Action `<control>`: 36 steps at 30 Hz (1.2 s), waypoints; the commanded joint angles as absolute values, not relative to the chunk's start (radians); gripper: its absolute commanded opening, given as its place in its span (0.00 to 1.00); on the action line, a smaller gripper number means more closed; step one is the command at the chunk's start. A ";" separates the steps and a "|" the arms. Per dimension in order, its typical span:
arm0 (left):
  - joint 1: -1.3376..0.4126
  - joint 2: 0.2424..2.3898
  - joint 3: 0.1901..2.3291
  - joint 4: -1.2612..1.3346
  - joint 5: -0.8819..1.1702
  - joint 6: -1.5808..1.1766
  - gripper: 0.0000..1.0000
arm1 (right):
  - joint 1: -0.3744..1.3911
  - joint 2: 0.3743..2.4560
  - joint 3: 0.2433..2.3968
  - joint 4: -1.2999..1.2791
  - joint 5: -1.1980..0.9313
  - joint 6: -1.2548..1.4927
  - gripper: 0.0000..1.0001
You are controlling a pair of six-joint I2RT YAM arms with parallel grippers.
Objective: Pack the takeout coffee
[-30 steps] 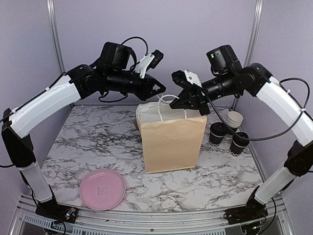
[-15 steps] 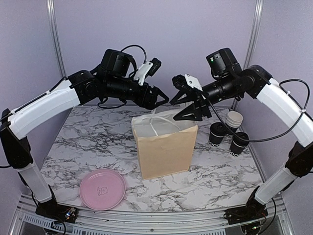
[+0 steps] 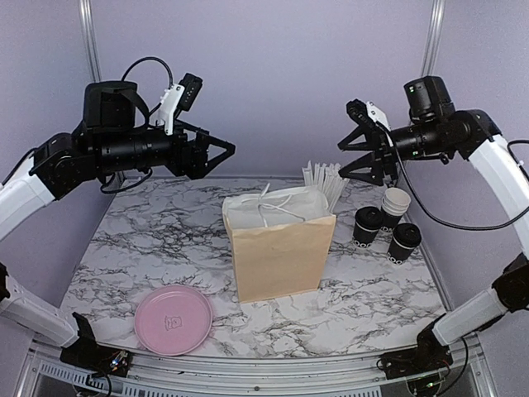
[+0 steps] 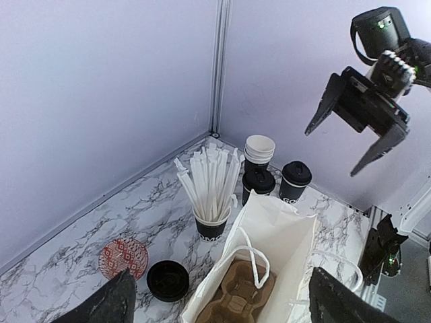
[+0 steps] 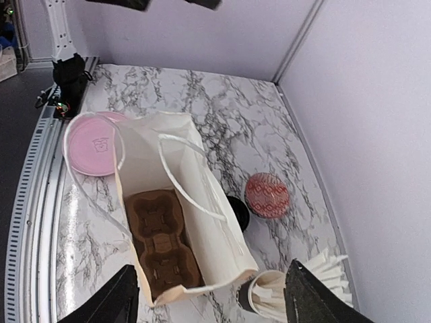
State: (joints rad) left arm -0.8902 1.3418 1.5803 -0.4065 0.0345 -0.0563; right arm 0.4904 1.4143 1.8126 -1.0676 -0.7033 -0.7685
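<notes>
While both arms hang high over the table (image 3: 140, 248), I hold nothing. Left gripper (image 3: 216, 159): jaws spread, empty, well apart from the bag (image 3: 277, 256). The bag stands upright at centre with its mouth open. The carrier (image 5: 161, 239) lies flat in its bottom, both holes bare. Two lidded cups (image 3: 366, 225) stand on the table just right of the bag, outside it. Right gripper (image 3: 340, 161): spread, empty, above the cups. My read: the bag is ready and loading has not begun. Next, I'd drop the right arm onto the nearer cup, grip it below the lid, lift over the rim, and seat it in a hole.
</notes>
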 commanded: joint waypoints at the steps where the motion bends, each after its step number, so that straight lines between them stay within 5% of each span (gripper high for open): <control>1: -0.891 1.276 1.445 -0.342 0.035 -0.066 0.90 | 0.345 1.398 1.750 -1.030 -0.596 -0.680 0.70; 11: -0.893 1.204 1.279 -0.303 0.017 -0.080 0.84 | 0.046 1.532 1.635 -0.924 -0.262 -0.595 0.59; 18: -0.926 1.215 1.267 -0.311 0.039 -0.051 0.91 | -0.015 1.552 1.504 -0.994 -0.088 -0.670 0.89; 36: -0.936 1.259 1.287 -0.312 0.050 -0.018 0.88 | -0.157 1.659 1.462 -1.163 -0.084 -0.767 0.93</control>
